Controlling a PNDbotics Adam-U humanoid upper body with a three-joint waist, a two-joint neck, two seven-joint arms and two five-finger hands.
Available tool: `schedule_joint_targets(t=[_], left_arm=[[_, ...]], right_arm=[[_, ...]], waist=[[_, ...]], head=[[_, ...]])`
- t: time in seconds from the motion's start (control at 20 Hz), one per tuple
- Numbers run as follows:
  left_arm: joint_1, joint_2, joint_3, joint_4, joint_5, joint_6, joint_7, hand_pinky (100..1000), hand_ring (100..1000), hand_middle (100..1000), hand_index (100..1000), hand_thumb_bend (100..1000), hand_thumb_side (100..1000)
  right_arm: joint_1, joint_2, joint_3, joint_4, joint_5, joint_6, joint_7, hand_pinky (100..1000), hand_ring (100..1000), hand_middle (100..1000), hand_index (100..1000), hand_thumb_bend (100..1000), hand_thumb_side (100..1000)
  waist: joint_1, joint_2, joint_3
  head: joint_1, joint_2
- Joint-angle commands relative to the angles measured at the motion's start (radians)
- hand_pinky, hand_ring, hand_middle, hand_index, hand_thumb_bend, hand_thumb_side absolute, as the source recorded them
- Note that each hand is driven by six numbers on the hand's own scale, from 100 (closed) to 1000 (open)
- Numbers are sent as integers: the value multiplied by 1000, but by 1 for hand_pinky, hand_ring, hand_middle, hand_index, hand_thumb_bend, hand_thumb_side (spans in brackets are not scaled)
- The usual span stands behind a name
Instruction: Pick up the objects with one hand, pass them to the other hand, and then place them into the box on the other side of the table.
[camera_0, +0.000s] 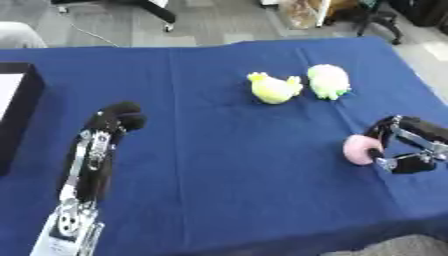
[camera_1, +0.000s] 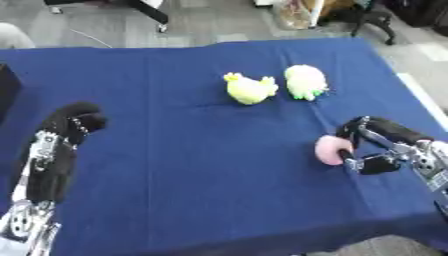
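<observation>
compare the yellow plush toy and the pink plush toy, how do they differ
The yellow plush toy lies free, far on the blue tablecloth; the pink round plush toy sits nearer, pinched by the right robot hand. Yellow shows small protruding parts; pink looks smooth. Both are soft toys.

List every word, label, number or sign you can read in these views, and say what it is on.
None can be read.
The yellow plush toy, pale green plush toy and pink object held in the right hand show no print.
Neither the blue tablecloth, the black box nor the left hand shows any.
</observation>
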Motion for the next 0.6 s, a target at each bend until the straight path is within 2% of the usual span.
schedule_joint_targets(t=[0.05, 0.25, 0.45, 0.6], left_arm=[[-11, 11, 3, -16, -2, -1, -1, 762, 693, 686, 776, 174, 815], [-10, 11, 3, -15, -3, -1, 0, 762, 692, 686, 776, 175, 815], [-9, 10, 3, -14, -3, -1, 0, 762, 692, 686, 776, 175, 816], [-8, 10, 3, -14, -3, -1, 0, 762, 692, 686, 776, 175, 815]], right_arm=[[-13, -21, -10, -19, 8, 2, -46, 698, 481, 479, 551, 100, 100], [-16, -19, -12, -22, -4, 6, -116, 678, 431, 424, 429, 100, 100], [-31, -15, -16, -34, -31, 10, -157, 668, 398, 398, 356, 100, 100], [-53, -8, -20, -58, -48, 11, -170, 665, 383, 389, 336, 100, 100]], waist=[[0, -11, 0], [0, -11, 0], [-1, -12, -1], [0, -13, -1]], head=[[-1, -2], [-1, -2], [1, -2], [2, -2]])
